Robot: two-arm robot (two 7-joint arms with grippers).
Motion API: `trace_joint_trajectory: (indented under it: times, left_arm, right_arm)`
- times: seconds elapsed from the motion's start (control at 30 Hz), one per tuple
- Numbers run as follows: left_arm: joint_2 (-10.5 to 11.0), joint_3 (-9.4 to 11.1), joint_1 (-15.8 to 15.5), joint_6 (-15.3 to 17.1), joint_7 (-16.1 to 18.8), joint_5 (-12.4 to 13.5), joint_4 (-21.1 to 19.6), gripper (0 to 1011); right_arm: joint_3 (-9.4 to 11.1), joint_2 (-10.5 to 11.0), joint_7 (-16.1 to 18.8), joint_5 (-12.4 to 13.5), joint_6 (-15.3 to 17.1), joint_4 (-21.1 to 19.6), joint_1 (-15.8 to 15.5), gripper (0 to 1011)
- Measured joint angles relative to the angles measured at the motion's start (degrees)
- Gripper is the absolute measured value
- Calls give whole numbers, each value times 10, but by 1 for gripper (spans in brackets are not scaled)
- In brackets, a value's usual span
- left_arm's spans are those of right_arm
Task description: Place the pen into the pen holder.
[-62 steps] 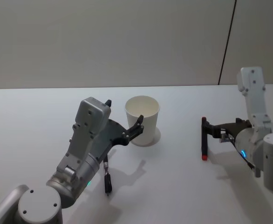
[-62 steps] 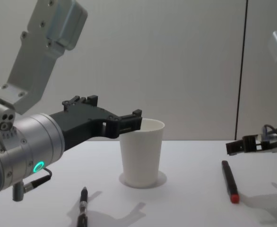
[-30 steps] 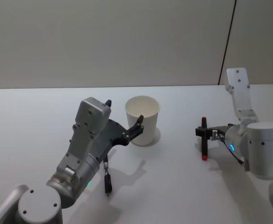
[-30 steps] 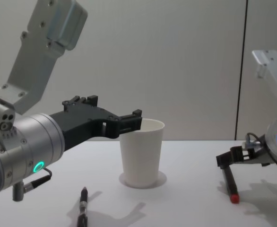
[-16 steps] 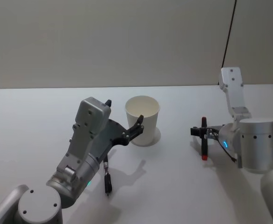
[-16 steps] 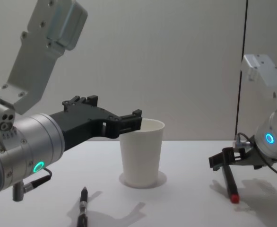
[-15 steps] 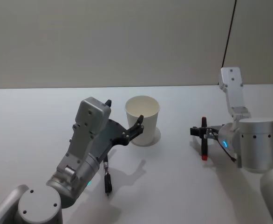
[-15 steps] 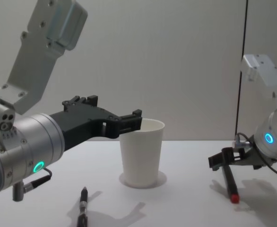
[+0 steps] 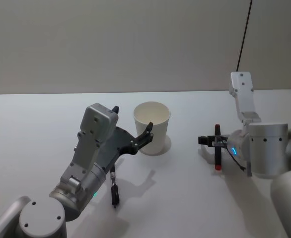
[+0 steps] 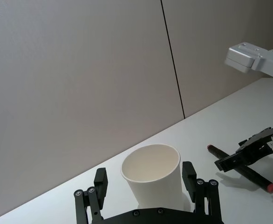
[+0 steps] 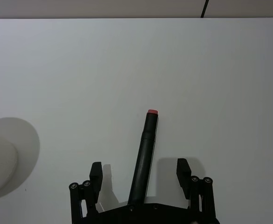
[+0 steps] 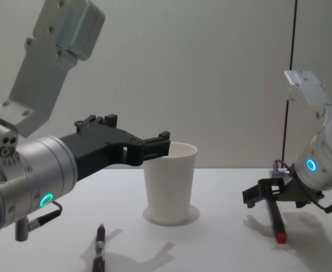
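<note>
A matte white table (image 9: 185, 198) runs back to a plain grey-beige wall (image 9: 110, 44), which has one thin dark vertical seam at the upper right of the head view. Near the middle of the table stands the pen holder (image 9: 152, 128), a smooth white paper cup that tapers toward its base and has a rolled rim; it is upright and looks empty inside.

The left gripper (image 10: 145, 176), black and angular on a silver cylindrical arm, is spread wide with one finger on each side of the pen holder, at about rim height in the chest view. Whether either finger touches the paper wall cannot be told. A slim black pen (image 9: 114, 187) lies flat on the table in the lower middle of the head view, below that arm.

At the right of the head view lies the pen (image 9: 217, 151), a straight dark cylinder with a red end, flat on the table and well apart from the pen holder. The right gripper (image 11: 139, 171) sits low over its middle, its two black fingers held wide with the dark barrel between them and a gap on each side.
</note>
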Motion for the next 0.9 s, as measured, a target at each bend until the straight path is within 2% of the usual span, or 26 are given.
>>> trace_joint_trajectory:
  times: [0.9]
  left_arm:
    - [0, 0, 0, 0, 0, 0, 0, 1001]
  right_arm:
    - [11, -19, -12, 7, -4, 45, 28, 1001]
